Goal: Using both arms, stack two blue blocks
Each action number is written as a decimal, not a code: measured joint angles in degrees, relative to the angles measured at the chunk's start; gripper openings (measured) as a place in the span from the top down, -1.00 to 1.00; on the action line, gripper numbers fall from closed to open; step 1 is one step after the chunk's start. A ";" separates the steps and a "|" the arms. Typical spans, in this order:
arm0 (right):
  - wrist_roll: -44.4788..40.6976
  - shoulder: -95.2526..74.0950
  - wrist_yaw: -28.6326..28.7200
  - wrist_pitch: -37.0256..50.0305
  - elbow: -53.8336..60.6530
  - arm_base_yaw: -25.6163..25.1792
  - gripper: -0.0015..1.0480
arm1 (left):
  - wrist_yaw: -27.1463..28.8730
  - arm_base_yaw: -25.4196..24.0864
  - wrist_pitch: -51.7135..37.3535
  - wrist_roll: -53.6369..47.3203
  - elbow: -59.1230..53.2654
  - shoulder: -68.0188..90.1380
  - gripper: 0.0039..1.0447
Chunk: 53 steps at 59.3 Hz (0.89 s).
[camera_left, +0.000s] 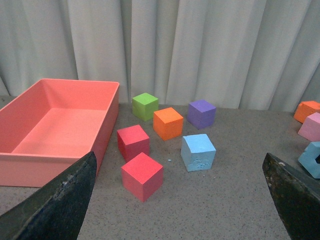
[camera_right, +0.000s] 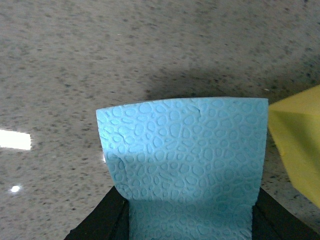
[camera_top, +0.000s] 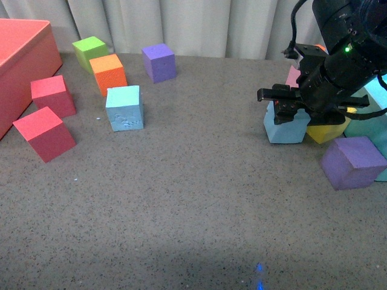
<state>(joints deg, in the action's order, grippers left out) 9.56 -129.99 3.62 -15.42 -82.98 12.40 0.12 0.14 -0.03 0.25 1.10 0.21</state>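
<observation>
A scuffed blue block (camera_top: 124, 107) stands free on the grey table at the left, near the orange cube. It shows ahead of my left gripper (camera_left: 180, 210), which is open, with its dark fingers (camera_left: 60, 205) wide apart and nothing between them. The textured blue block (camera_top: 285, 127) is at the right, down by the table surface, with my right gripper (camera_top: 287, 106) shut on it from above. In the right wrist view this textured blue block (camera_right: 182, 150) fills the gap between the black jaws of the right gripper (camera_right: 187, 220). It also shows at the left wrist view's edge (camera_left: 311, 159).
A red tray (camera_top: 21, 60) stands at the far left with two red cubes (camera_top: 45, 133) beside it. Orange (camera_top: 109, 74), green (camera_top: 91, 51) and purple (camera_top: 159, 62) cubes sit behind. A yellow cube (camera_top: 326, 130), a purple cube (camera_top: 352, 162) and a cyan box (camera_top: 375, 124) crowd the right gripper.
</observation>
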 joint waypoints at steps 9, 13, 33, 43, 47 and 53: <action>-0.59 0.68 1.31 0.13 -0.90 3.61 0.22 | 0.00 0.00 0.00 0.00 0.00 0.00 -0.88; -0.57 0.00 1.66 -0.28 -2.64 5.79 0.22 | 0.00 0.00 0.00 0.00 0.00 0.00 -0.88; 0.00 -6.12 1.53 -2.29 -10.01 10.49 0.22 | 0.00 0.00 0.00 0.00 0.00 0.00 -0.88; 0.13 -8.48 1.22 -3.19 -13.09 11.10 0.24 | 0.00 0.00 0.00 0.00 0.00 0.00 -0.88; 0.13 -9.03 1.44 -3.19 -14.12 11.30 0.24 | 0.00 0.00 0.00 0.00 0.00 0.00 -0.88; 0.24 -9.99 0.90 -3.26 -15.28 11.45 0.24 | 0.00 0.00 0.00 0.00 0.00 0.00 -0.88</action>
<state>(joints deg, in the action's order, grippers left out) 9.80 -139.98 4.51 -18.68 -98.26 23.86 0.12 0.14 -0.03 0.25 1.10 0.21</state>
